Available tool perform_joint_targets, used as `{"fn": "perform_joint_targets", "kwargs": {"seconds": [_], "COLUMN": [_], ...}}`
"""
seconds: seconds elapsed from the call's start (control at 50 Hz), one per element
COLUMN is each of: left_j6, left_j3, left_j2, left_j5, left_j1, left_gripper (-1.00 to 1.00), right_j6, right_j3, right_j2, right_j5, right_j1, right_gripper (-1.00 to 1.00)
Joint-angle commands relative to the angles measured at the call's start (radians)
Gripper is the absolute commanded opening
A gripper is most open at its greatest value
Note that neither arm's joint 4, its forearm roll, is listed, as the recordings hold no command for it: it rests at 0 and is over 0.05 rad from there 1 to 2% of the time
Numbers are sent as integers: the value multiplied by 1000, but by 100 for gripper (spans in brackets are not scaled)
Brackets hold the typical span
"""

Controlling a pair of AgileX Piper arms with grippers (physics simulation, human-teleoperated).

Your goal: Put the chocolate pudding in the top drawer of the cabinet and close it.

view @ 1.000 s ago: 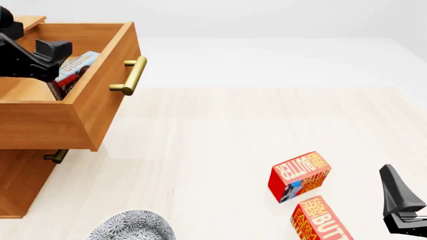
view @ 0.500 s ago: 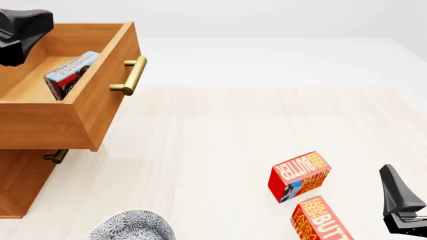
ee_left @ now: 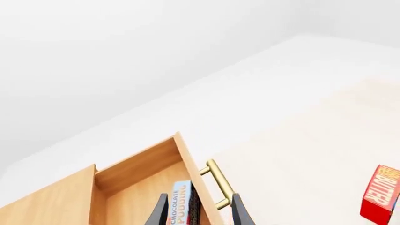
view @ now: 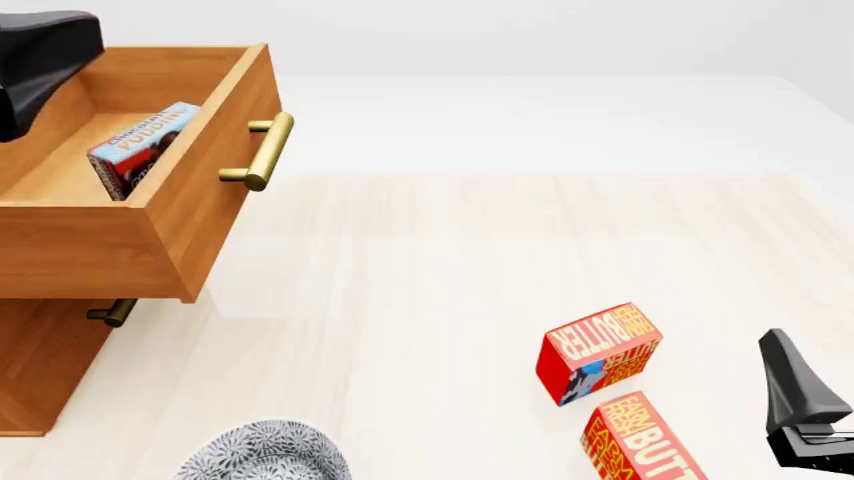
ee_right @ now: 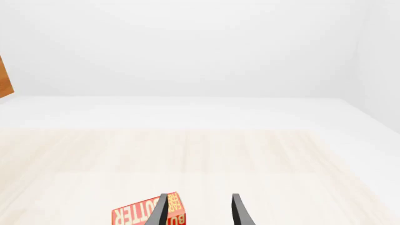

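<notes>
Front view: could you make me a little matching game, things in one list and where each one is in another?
Things:
1. chocolate pudding
2. butter boxes
3. patterned bowl
4. right gripper

Places:
A. bottom edge, near the cabinet
B. lower right corner
C. inside the open top drawer
D. on the floor, right of centre

Pairs: 1-C, 2-D, 3-A, 4-B

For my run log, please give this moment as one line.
chocolate pudding: in top drawer | drawer: open | left gripper: open, above it | right gripper: open
</notes>
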Motion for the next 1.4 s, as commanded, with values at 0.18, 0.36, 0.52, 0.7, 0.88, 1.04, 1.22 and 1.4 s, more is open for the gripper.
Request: {"fn": "perform_joint_targets", "kwargs": {"seconds": [0.18, 0.36, 0.52, 0.7, 0.88, 1.04, 1.22, 1.4], "left_j6": [-12, -3, 31, 22, 6, -6, 0, -3], "left_j3": [35, 54, 94, 117, 143, 188, 210, 215], "left_j2": [-18, -26, -20, 18, 58, 93, 127, 155], "left_j5": [-19, -42, -78, -117, -157, -207, -246, -264], "left_j1": [-65, -61, -87, -132, -180, -216, -259, -286], "left_gripper": [100, 100, 100, 100, 100, 100, 100, 100], "right_j6": [0, 0, 0, 0, 0, 0, 0, 0], "right_j3": [0, 0, 0, 0, 0, 0, 0, 0], "right_j2": [0, 0, 0, 0, 0, 0, 0, 0], "right_j5": [0, 0, 0, 0, 0, 0, 0, 0], "right_j1": [0, 0, 0, 0, 0, 0, 0, 0], "right_gripper": [100, 100, 100, 100, 100, 100, 100, 100]}}
